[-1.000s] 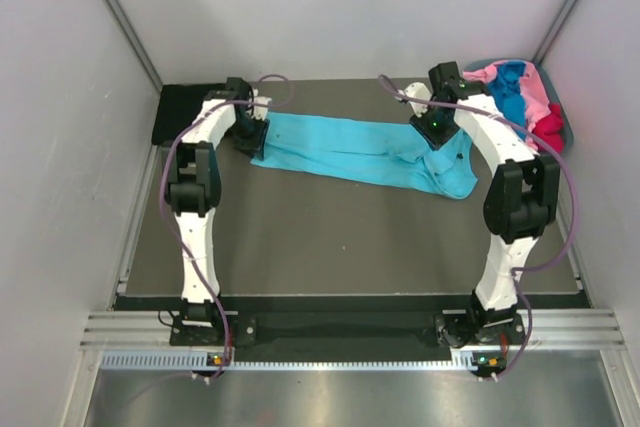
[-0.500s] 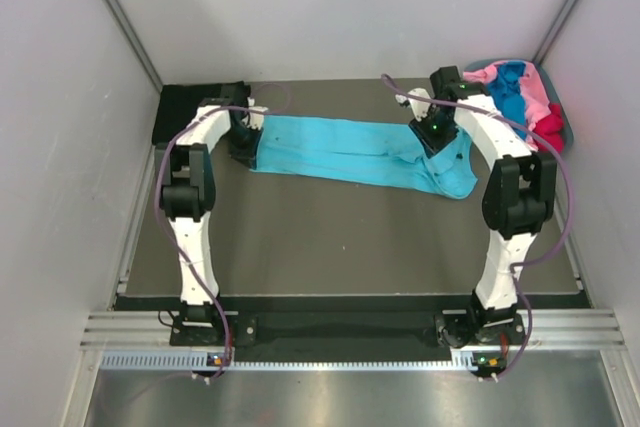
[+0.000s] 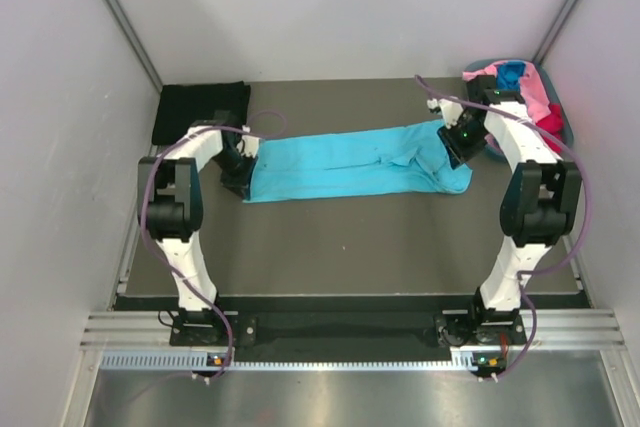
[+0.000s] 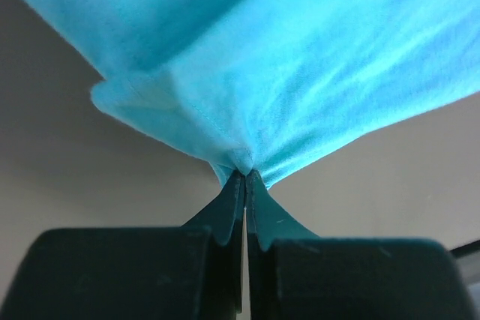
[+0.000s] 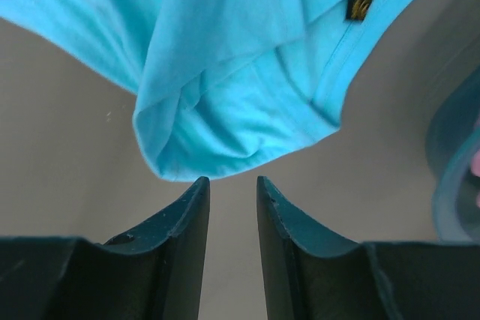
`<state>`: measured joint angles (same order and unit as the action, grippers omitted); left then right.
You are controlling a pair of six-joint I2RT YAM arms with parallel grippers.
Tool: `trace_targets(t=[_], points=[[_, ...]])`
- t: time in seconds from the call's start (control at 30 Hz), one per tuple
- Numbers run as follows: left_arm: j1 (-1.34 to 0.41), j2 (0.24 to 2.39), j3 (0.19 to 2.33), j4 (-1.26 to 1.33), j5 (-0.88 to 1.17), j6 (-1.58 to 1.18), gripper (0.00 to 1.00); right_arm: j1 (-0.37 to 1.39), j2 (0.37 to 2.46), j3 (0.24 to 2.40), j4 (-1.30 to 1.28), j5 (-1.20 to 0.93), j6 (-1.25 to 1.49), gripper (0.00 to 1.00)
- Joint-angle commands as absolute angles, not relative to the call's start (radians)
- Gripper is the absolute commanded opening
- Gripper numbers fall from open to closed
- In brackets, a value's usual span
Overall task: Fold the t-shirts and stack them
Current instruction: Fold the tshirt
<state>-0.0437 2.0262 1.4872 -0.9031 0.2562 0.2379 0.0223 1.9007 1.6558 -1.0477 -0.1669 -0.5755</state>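
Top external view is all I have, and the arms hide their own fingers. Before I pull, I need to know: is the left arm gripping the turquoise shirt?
Observer: Yes. In the left wrist view the left fingers are shut on a pinched edge of the turquoise shirt.
Operator: And the right side?
Observer: The right fingers are open with nothing between them; the shirt's bunched end lies just beyond their tips.
Operator: Which end of the shirt is that?
Observer: The collar end: a small dark label sits inside the neckline there.
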Motion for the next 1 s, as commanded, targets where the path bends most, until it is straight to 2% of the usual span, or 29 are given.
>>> trace_targets(t=[0.0,0.33,0.37,0.4,0.47,0.5,0.53,0.7,0.8,0.97], points=[[-0.038,1.873,1.392,-0.954,0.204,0.311,0.0,0.025,1.796,1.589,-1.046,-0.236,-0.63,0.32],[-0.037,1.695,1.168,-0.971,0.051,0.423,0.0,0.026,1.726,1.497,-1.037,-0.441,-0.689,0.45],[-0.037,1.687,1.164,-0.971,0.038,0.428,0.07,0.028,1.727,1.494,-1.037,-0.455,-0.69,0.45],[-0.037,1.675,1.166,-0.973,0.029,0.434,0.2,0.032,1.733,1.496,-1.038,-0.471,-0.692,0.46],[-0.037,1.661,1.209,-0.977,0.041,0.443,0.27,0.035,1.761,1.509,-1.049,-0.485,-0.698,0.47],[-0.037,1.649,1.233,-0.977,0.049,0.448,0.36,0.037,1.775,1.517,-1.042,-0.485,-0.693,0.47],[-0.037,1.651,1.286,-0.977,0.061,0.449,0.37,0.037,1.788,1.528,-1.04,-0.477,-0.665,0.47],[-0.038,1.77,1.46,-1.021,0.164,0.431,0.36,0.035,1.914,1.643,-0.994,-0.454,-0.598,0.46],[-0.043,1.86,1.573,-1.095,0.282,0.422,0.31,0.034,2.009,1.733,-0.973,-0.434,-0.555,0.44],[-0.055,1.91,1.588,-1.111,0.374,0.402,0.24,0.035,2.146,1.862,-0.963,-0.408,-0.529,0.41]])
